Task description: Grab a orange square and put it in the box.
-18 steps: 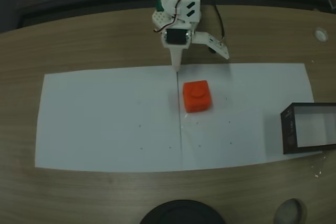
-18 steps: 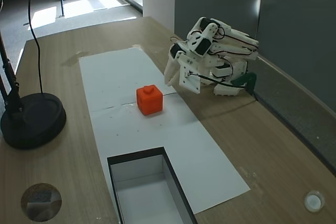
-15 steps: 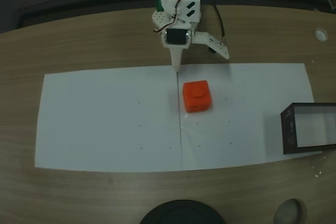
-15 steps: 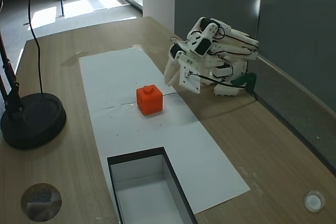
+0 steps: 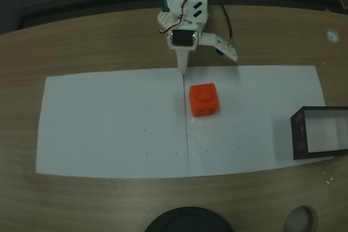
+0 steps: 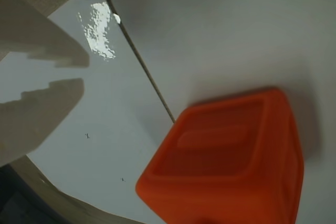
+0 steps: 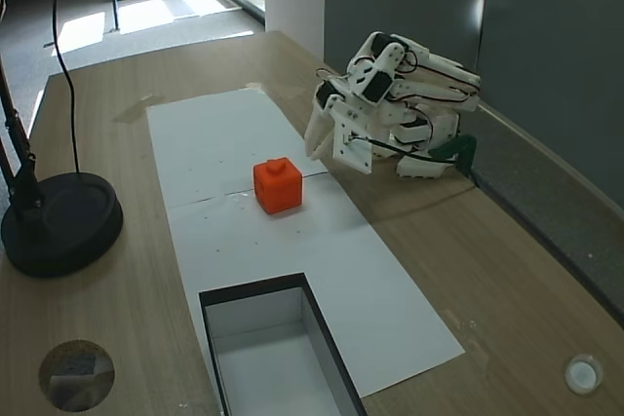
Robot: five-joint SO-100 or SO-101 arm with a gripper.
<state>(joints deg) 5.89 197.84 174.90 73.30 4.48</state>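
My tool [image 5: 204, 64] is spread wide, holding nothing, folded low at the far edge of the desk [image 5: 98, 47] in a fixed view, with one finger [image 5: 182, 63] tipped down onto the back edge of the white paper sheet [image 5: 109, 129] and the other angled off toward the right.

The orange square [image 5: 204, 99] sits free on the sheet, just in front of the tool, right of the thin pencil line [image 5: 186, 129], upright with its disc up. The wrist view has it close and low right [image 6: 236, 156], finger [image 6: 37, 114] at left, apart from it.

The box [image 5: 321, 133] stands at the right end of the sheet, near the desk's front-right corner, well apart from the square; empty in the other fixed view [image 7: 278, 358].

Risks, as I judge them:
- The square sits off to the side of the down finger, so a straight reach could shove it across the slick paper instead of straddling it.
- Rounded edges may slip from a shallow pinch.
- Thin box walls could get clipped and pushed on the drop.

Surface: wood-grain desk, glossy sheet with glare. A black round lamp base [image 7: 58, 221] is on the desk's near edge; grey wall [image 7: 546, 36] behind the arm, sunlit floor beyond.
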